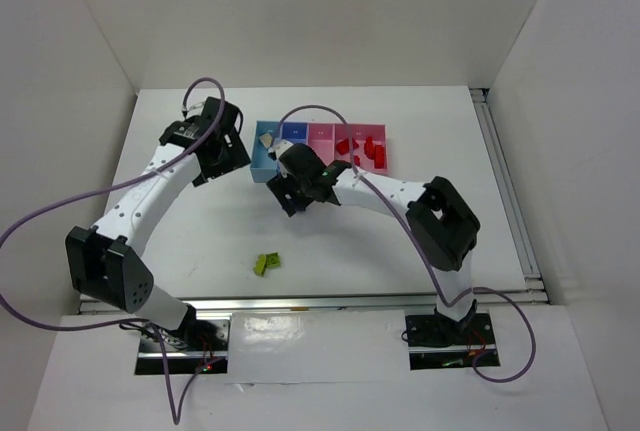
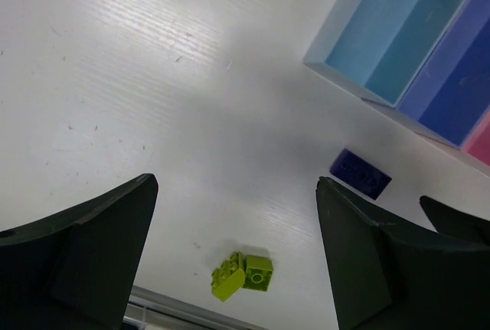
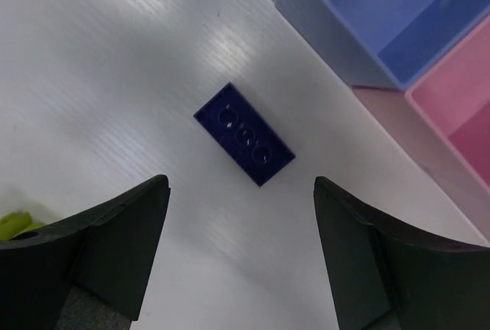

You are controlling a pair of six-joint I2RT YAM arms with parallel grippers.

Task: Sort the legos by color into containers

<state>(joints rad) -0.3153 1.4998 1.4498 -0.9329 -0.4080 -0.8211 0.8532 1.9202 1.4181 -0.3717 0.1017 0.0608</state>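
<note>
The dark blue lego (image 3: 243,134) lies flat on the white table just in front of the periwinkle tray (image 3: 383,8). My right gripper (image 3: 240,183) is open and empty, hovering over it with the brick just beyond its fingertips. My left gripper (image 2: 236,184) is open and empty, left of the light blue tray (image 2: 390,31), which holds the beige lego (image 1: 268,137). Two lime green legos lie together near the front edge. Several red legos (image 1: 362,148) sit in the wider pink tray (image 1: 384,136). The dark blue lego also shows in the left wrist view (image 2: 360,173).
The tray row (image 1: 321,136) stands at the back middle, with the narrow pink tray between periwinkle and wider pink. White walls enclose the table on three sides. A metal rail (image 1: 300,303) runs along the front edge. The right arm's finger (image 2: 459,215) shows in the left wrist view.
</note>
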